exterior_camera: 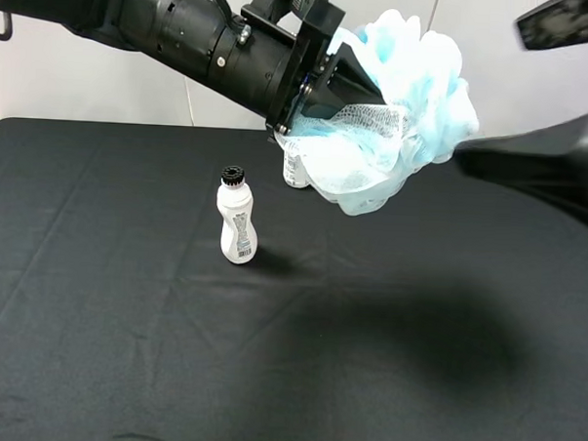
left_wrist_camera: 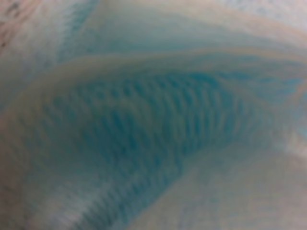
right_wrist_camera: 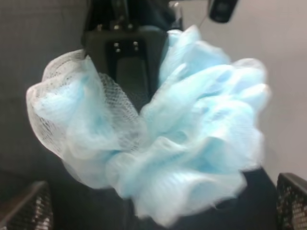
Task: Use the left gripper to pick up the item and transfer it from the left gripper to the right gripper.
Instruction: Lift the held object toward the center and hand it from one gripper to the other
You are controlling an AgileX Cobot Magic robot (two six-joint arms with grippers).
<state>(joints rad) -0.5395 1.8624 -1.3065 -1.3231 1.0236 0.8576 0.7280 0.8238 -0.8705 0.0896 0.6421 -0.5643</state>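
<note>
The item (exterior_camera: 407, 98), a fluffy pale blue and white mesh pouf, hangs high above the black table. My left gripper (exterior_camera: 370, 99) is shut on it, with its fingertips buried in the mesh. The left wrist view is filled by the blurred mesh of the item (left_wrist_camera: 153, 124). My right gripper (exterior_camera: 493, 92) stands wide open just right of the pouf, one finger above and one below its right edge, not closed on it. In the right wrist view the item (right_wrist_camera: 163, 139) hangs from the left gripper (right_wrist_camera: 134, 72), between the two fingertips (right_wrist_camera: 24, 206) of the right gripper (right_wrist_camera: 160, 191).
A white bottle with a black cap (exterior_camera: 237, 218) stands upright on the black tablecloth (exterior_camera: 122, 350), left of centre. A second container (exterior_camera: 296, 168) stands behind it, mostly hidden by the pouf. A white wall runs along the back.
</note>
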